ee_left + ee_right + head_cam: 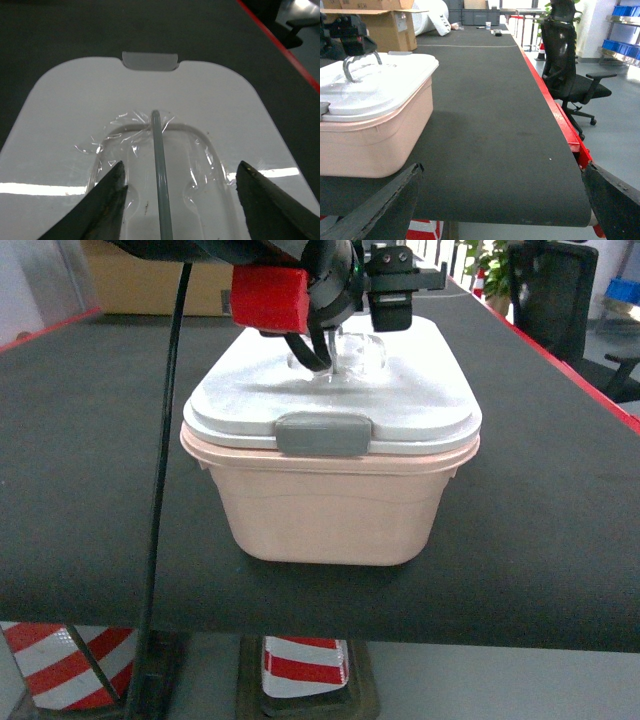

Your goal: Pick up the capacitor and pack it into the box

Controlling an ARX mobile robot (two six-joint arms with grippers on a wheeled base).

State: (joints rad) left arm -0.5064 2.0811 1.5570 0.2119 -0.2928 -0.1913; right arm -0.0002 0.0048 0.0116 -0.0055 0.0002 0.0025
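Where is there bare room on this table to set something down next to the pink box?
The widest bare stretch is the black table between the box and the red table edge by the office chair. Another bare strip lies left of the box. The lid is crowded: the left hand hangs open over its handle.

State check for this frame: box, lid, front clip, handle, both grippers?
box: upright on the table, closed
lid: seated on the box
front clip: down
handle: between the left gripper's jaws, not yet clamped
left gripper: open
right gripper: open, holding nothing
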